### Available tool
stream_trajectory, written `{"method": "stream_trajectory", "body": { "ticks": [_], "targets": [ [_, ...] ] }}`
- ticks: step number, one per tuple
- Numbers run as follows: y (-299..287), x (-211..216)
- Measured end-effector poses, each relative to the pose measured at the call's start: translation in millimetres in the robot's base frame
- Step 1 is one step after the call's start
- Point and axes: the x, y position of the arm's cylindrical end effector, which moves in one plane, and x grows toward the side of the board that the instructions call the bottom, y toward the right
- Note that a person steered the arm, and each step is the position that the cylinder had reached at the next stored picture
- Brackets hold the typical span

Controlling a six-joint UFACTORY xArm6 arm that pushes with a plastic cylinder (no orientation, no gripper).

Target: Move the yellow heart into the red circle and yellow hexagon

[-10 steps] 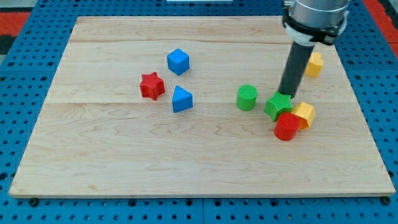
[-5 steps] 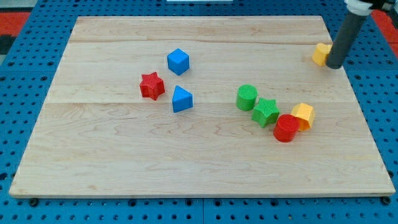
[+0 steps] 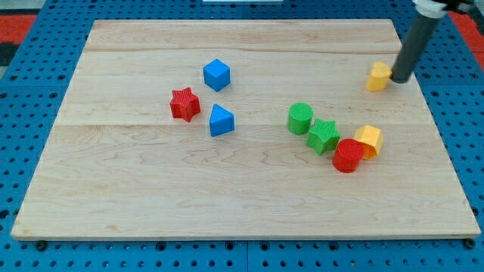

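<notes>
The small yellow heart-shaped block (image 3: 378,76) is seen at the view's upper right of the pale wooden table (image 3: 151,196), well apart from the goal pair. The dark rod's tip (image 3: 398,80) is placed just against its right side, touching or nearly so. No claw is fitted, so no open or closed state can be told.

The goal pair, a red round ribbed block (image 3: 349,156) and a yellow hexagonal block (image 3: 369,140), sit touching near the view's lower right, with a green star block (image 3: 324,135) touching the red one and a green cylinder block (image 3: 300,119) beside that.

The push step is judged barely begun. Next the tip should be brought round to the heart's top side and the heart driven toward the view's bottom.

The heart's pointing direction and long axis cannot be made out; it looks compact.
</notes>
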Motion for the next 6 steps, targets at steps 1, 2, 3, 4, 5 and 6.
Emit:
{"method": "stream_trajectory", "body": {
  "ticks": [1,2,3,4,5,6],
  "targets": [
    [-31,-14],
    [-73,52],
    [-88,77],
    [-79,47],
    [-66,45],
    [-72,92]
  ]
}}
